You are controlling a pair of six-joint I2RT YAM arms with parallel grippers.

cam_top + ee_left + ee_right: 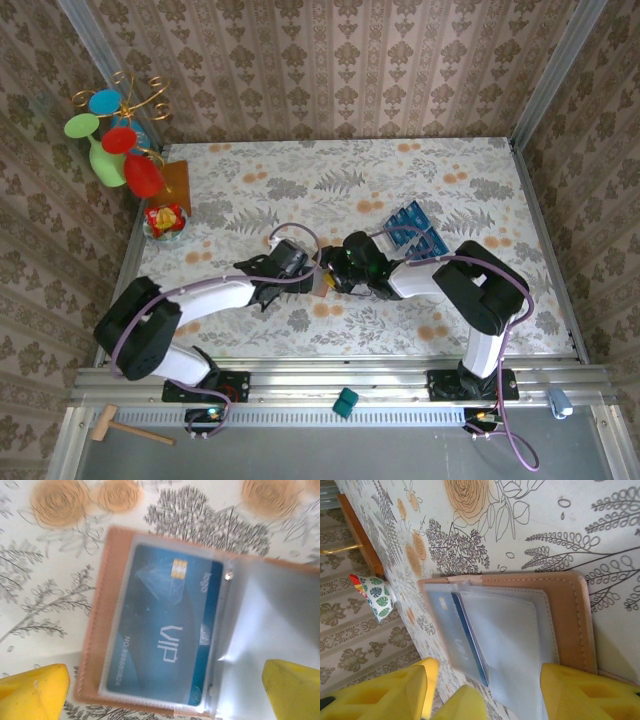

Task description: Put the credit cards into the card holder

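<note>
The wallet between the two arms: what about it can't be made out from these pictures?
Top external: the card holder is nearly all hidden under the left gripper and right gripper.
Left wrist: its right half is blurred and cut off by the frame edge; any card there cannot be told.
Right wrist: a credit card is seen at a slant in a clear sleeve, small print unreadable; yellow fingers cover the lower corners.

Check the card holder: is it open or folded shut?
Open. The card holder lies spread on the table, clear sleeves exposed, one blue card tucked inside a sleeve.
</note>
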